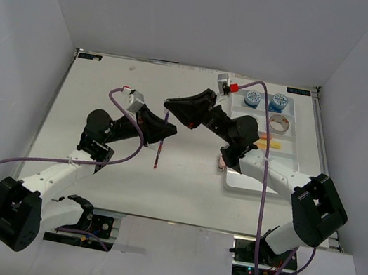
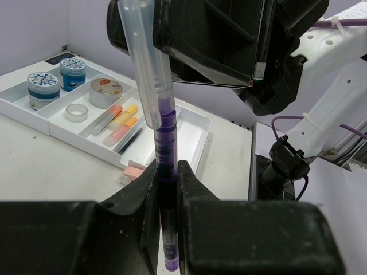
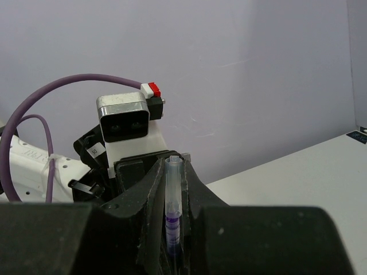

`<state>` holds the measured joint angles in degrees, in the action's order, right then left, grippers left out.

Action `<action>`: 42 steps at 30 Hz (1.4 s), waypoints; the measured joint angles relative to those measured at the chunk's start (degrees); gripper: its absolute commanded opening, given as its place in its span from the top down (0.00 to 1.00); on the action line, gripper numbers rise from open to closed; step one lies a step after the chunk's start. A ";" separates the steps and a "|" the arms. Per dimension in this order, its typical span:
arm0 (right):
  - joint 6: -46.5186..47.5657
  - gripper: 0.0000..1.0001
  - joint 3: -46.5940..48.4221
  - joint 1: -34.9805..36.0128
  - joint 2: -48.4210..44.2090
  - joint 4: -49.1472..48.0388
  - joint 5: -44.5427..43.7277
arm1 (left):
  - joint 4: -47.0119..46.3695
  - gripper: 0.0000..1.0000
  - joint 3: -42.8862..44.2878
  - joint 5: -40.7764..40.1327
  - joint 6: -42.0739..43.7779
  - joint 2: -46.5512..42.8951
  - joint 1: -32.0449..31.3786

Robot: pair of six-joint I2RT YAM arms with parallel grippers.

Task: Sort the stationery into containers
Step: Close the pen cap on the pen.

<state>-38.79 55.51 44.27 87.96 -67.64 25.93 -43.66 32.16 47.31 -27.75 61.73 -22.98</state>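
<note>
A purple pen (image 1: 159, 151) hangs above the middle of the table between both arms. My left gripper (image 2: 167, 172) is shut on its dark purple barrel (image 2: 167, 195), seen from above as the left gripper (image 1: 168, 130). My right gripper (image 3: 174, 172) is shut on the pen's clear cap (image 3: 174, 189), and from above the right gripper (image 1: 170, 104) sits just beyond the left one. The white divided tray (image 1: 288, 156) lies at the right. It holds two blue-white tubs (image 2: 43, 86) (image 2: 73, 70), two tape rolls (image 2: 106, 91) (image 2: 75, 112), orange and yellow pieces (image 2: 123, 121) and a black pen (image 2: 131, 140).
A pink eraser (image 2: 133, 171) lies on the table beside the tray's near left corner, also seen as the pink eraser (image 1: 222, 162) from above. The right arm (image 1: 270, 174) reaches across the tray's front. White walls enclose the table on three sides.
</note>
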 measured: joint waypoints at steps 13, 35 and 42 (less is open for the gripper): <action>0.13 0.86 1.40 -0.61 0.00 0.66 0.55 | 1.14 1.00 0.17 -0.61 1.86 0.00 -0.98; 0.13 0.87 2.03 -1.68 -0.17 1.66 1.49 | 2.95 1.00 0.57 -2.01 3.72 0.00 -2.54; 0.13 0.88 1.81 -2.34 -1.40 1.64 1.46 | 2.97 1.00 0.57 -3.23 3.39 -0.02 -2.54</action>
<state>-38.65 57.32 41.93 86.56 -66.00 27.40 -40.69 32.73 44.07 -24.36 61.71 -25.52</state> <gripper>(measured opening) 0.177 0.222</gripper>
